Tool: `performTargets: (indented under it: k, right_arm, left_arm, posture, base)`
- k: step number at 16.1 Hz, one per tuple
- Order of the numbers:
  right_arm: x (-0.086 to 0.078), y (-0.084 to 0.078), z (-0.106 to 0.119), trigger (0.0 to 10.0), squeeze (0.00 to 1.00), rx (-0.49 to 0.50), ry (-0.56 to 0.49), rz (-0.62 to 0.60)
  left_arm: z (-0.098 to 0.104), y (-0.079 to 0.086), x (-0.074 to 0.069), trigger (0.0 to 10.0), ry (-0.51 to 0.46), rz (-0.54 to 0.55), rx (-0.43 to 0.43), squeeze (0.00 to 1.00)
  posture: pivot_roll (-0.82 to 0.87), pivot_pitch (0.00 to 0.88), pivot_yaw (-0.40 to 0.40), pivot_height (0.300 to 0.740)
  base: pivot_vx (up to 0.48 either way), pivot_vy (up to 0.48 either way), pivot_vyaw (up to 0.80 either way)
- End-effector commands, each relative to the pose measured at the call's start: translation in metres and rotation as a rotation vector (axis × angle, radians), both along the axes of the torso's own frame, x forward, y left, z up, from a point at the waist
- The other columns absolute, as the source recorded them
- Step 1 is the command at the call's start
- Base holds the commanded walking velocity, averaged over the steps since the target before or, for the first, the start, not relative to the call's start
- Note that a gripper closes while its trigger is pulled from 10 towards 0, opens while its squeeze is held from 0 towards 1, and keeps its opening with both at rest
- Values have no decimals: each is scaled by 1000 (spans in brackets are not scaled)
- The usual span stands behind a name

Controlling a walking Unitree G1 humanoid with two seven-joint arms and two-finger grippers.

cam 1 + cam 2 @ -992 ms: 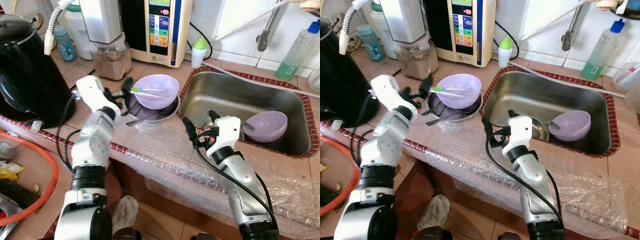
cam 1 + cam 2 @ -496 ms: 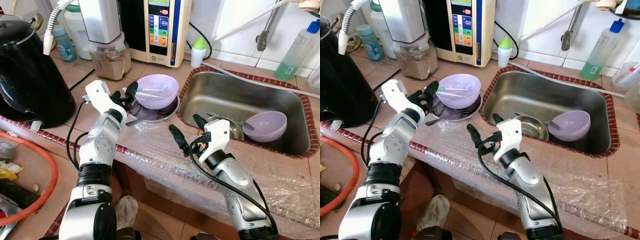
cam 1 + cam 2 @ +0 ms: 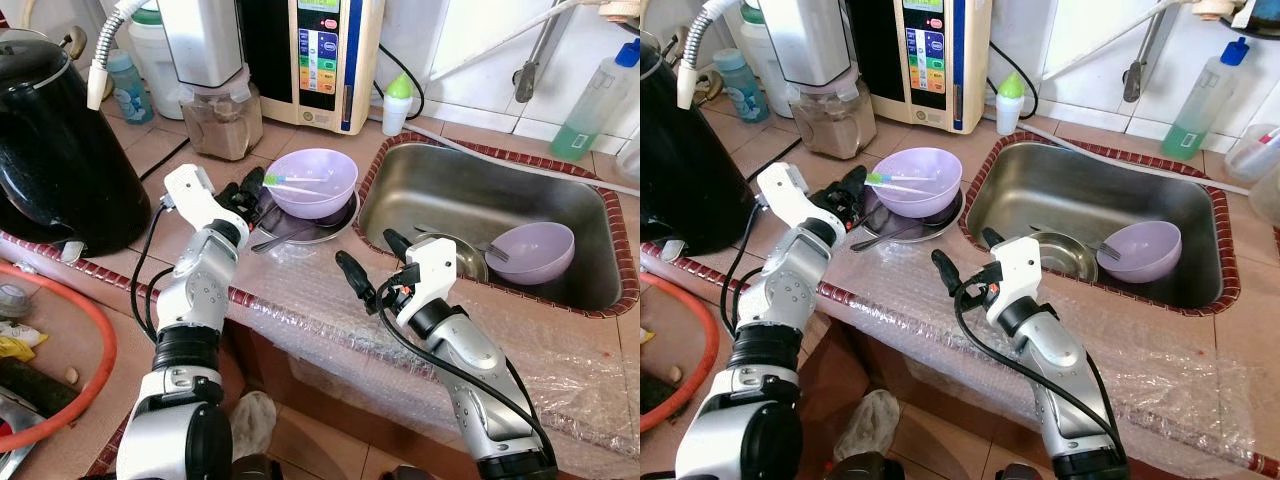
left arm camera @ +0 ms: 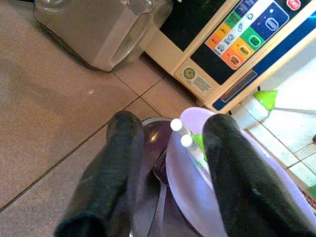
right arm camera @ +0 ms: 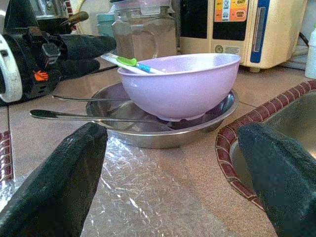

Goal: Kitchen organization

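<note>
Since half a second ago my left gripper (image 3: 248,190) has pulled slightly back toward the robot's left, away from the bowl (image 3: 312,181); a full second ago it stood higher up the counter (image 3: 190,140). My right gripper (image 3: 370,262) has barely moved in the last half second, but a second ago it sat closer to the sink (image 3: 440,180).

The bowl is smooth lilac plastic, round and deep, sitting in a shallow steel plate (image 5: 148,129) with a rolled rim. White utensil handles (image 5: 121,62) with a green and blue band lie across the bowl's rim, and a thin metal handle (image 5: 79,116) sticks out of the plate. The counter is matte brown tile with a dark red patterned edge, and crinkled bubble wrap (image 3: 300,300) covers its front strip. A second lilac bowl (image 3: 535,250) and a small steel dish (image 3: 455,255) lie in the steel sink.

My left gripper is spread moderately, holding nothing, its fingers (image 4: 123,168) pointing at the bowl's near rim, with the white handle ends between them but untouched. My right gripper is spread wide and empty over the bubble wrap, facing the bowl and plate, clearly apart from them.
</note>
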State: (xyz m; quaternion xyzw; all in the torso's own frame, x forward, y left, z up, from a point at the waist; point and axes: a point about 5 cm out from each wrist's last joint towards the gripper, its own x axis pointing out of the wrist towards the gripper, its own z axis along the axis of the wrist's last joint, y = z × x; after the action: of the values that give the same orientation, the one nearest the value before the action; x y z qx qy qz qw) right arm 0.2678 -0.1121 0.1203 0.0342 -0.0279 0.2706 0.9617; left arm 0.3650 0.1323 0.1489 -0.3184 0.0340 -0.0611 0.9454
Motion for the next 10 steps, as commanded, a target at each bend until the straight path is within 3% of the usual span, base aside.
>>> performTargets:
  k: [1, 10]
  right_arm:
    - [0, 4, 7, 10000, 0, 2, -22, 24]
    - [-2, 9, 5, 10000, 0, -1, -19, 29]
  left_arm:
    - [6, -2, 3, 0, -21, -15, -2, 0]
    - [11, -5, 11, 0, -16, -47, -14, 0]
  posture:
    - [-65, 0, 57, 740]
    - [-84, 3, 78, 740]
  base:
    - [0, 0, 0]
    - [0, 0, 0]
